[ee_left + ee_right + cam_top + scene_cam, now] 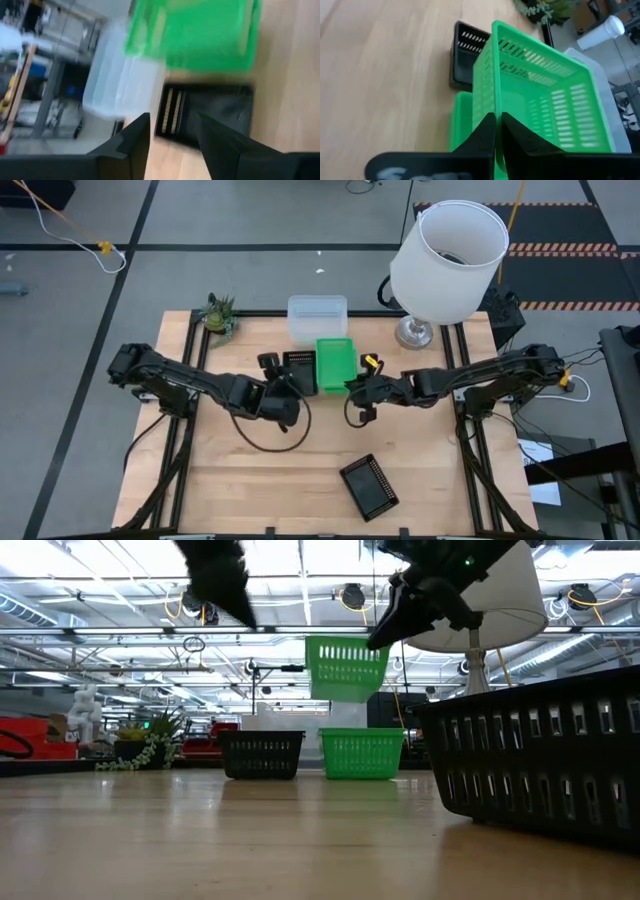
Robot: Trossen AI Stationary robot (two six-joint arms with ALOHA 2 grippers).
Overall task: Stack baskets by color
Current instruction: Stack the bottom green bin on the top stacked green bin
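Note:
My right gripper point(496, 125) is shut on a green basket point(347, 668), which hangs in the air over a second green basket point(362, 753) standing on the table. A black basket point(298, 365) stands beside them on their left, and a clear basket point(317, 317) stands farther back. Another black basket point(368, 485) lies near the front edge. My left gripper point(172, 130) hovers open above and just short of the black basket point(205, 112), touching nothing. My right gripper pinches the rim of one wall of the green basket point(495, 107), near a corner, one finger point(482, 132) outside and one inside. The fingers come from the table's right, slanting down. The basket is lifted clear, slightly tilted, above the other green basket point(460, 120).
A big white lampshade point(448, 260) on a metal foot stands at the far right. A small green plant figure point(218, 315) sits at the far left corner. Bare wood lies between the arms and the front black basket.

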